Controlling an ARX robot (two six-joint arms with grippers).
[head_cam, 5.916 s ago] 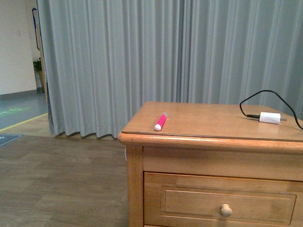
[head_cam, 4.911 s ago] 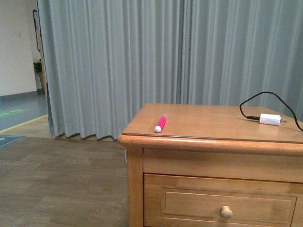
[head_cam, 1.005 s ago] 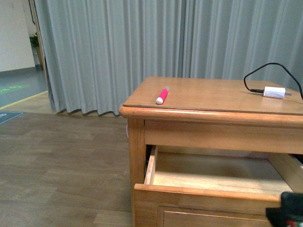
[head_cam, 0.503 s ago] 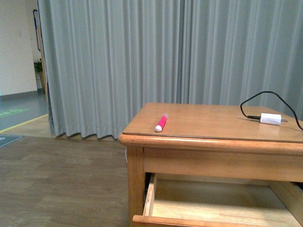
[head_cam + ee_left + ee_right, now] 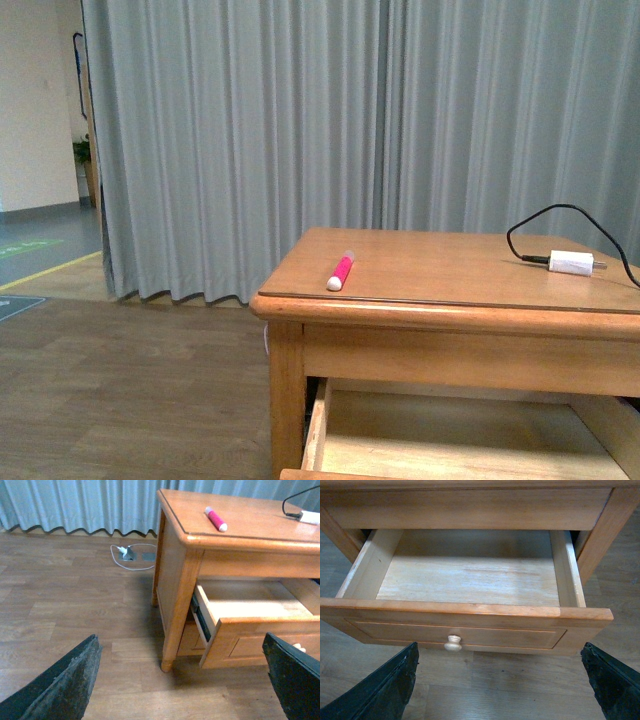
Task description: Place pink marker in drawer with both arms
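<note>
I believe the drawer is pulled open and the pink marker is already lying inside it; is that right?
Not quite. The drawer is pulled open, but the pink marker lies on the cabinet top, not inside. The front view shows it there, and the right wrist view shows the drawer empty.

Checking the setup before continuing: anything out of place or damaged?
Nothing damaged or spilled. The drawer stands open and empty; the pink marker lies on the cabinet top, near its front edge.
</note>
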